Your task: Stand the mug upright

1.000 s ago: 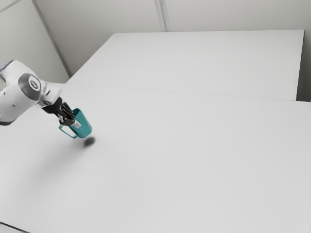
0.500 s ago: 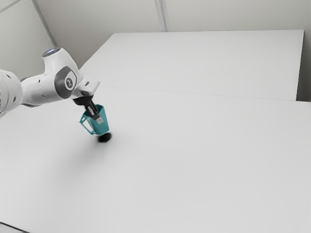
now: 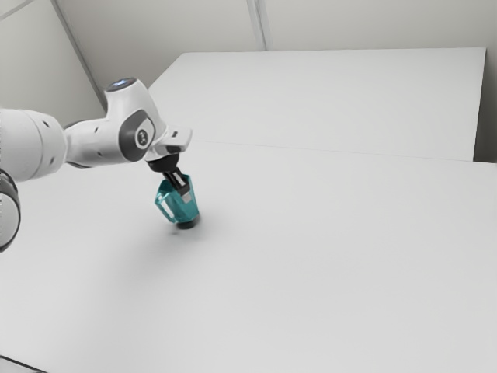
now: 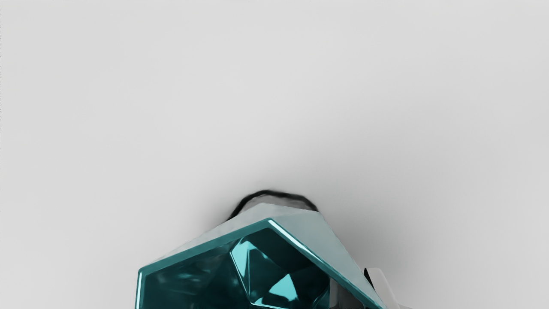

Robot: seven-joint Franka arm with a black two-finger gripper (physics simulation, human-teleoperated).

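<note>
The black gripper (image 3: 185, 196) points down at a slant into the teal mug (image 3: 182, 212), on the exterior view's left. Its fingers pinch the mug's wall, one inside and one outside. In the wrist view, the gripper (image 4: 362, 292) shows at the wall of the mug (image 4: 188, 281), whose angular rim opens toward the camera. The mug stands nearly upright with a slight tilt, mouth up, its handle toward the exterior view's left. A dark shadow lies right beneath its base; whether the base touches the table (image 3: 311, 256) cannot be told.
The white tabletop spreads out around the mug, with a seam line behind it. A second white surface (image 3: 334, 97) lies farther back, before pale walls. A dark line crosses the exterior view's lower left corner.
My hand has carried the mug toward the exterior view's right and turned it from a strong tilt to nearly upright. The gap between the mug's base and its shadow has shrunk.
</note>
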